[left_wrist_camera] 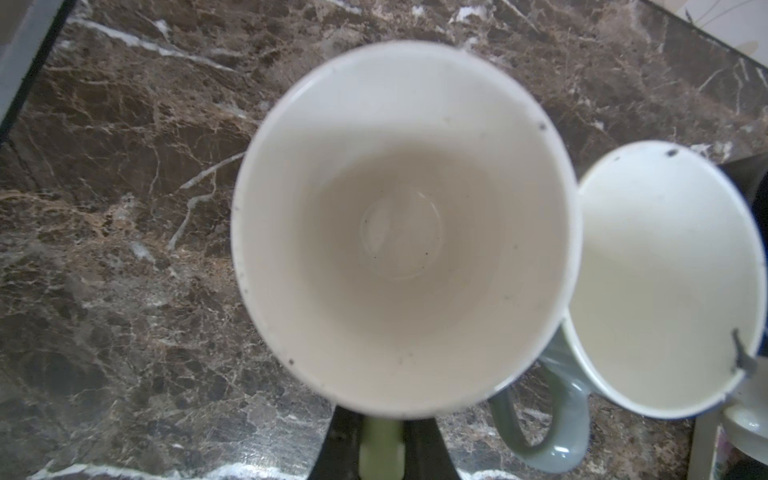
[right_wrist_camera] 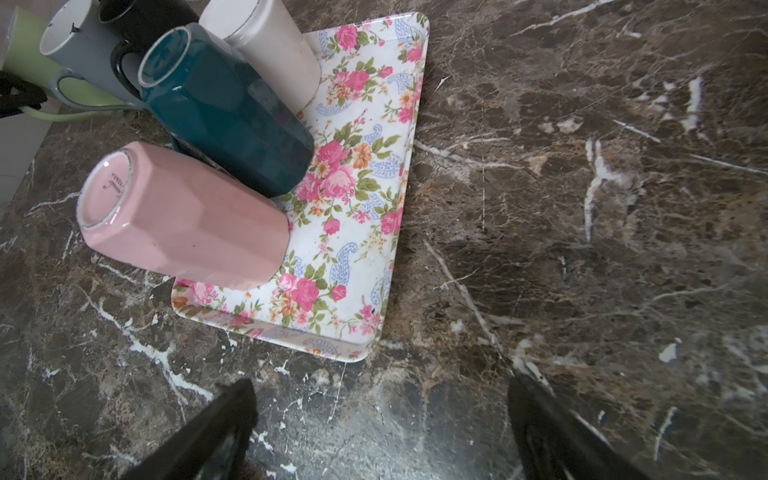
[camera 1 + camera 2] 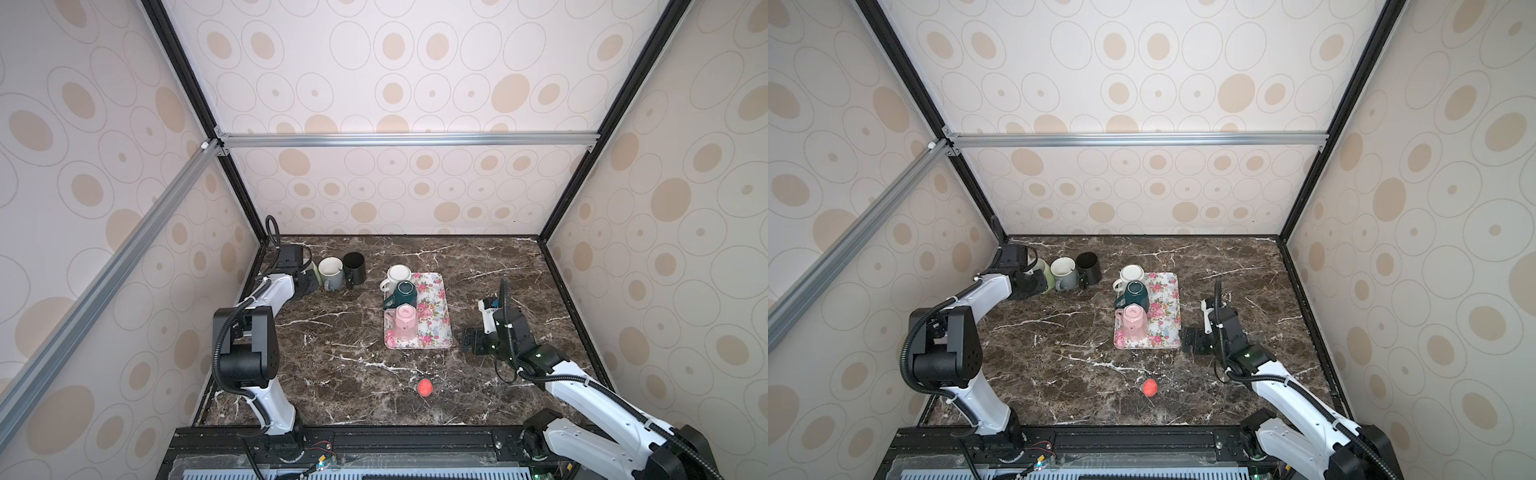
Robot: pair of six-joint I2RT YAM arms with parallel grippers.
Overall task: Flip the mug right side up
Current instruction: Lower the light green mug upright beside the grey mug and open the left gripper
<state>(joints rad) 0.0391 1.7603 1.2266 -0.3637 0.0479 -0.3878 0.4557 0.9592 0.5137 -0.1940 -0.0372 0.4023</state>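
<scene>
– Left gripper (image 1: 382, 444) is seen closed on the handle of the green mug (image 1: 399, 232); is that mug taken to be upright?

– It is: its white inside is looked straight into from the left wrist view. The mug is found well to the left of the floral tray (image 3: 436, 307), level with its far end, just beside the grey mug (image 1: 665, 282), with the black mug (image 3: 354, 268) next toward the tray.

– How is the step best finished?

– Whether the base is fully seated cannot be told. The mug should be lowered flat before the jaws are opened, and the gripper drawn off without the grey mug being nudged.

– And the right gripper (image 2: 380, 388)?

– It is spread wide and empty, just right of the tray, where 3 mugs are stood upside down: a white mug (image 2: 270, 45), a teal mug (image 2: 224, 112), a pink mug (image 2: 183, 216).

– The surface and room?

– A dark marbled tabletop (image 3: 340, 374) is seen, judged hard and slick, so ceramic should be set down gently. 1 red ball (image 3: 425, 387) lies in front of the tray, apart from it. 3 walls (image 3: 415, 62) papered with beige ovals enclose the bench.
</scene>
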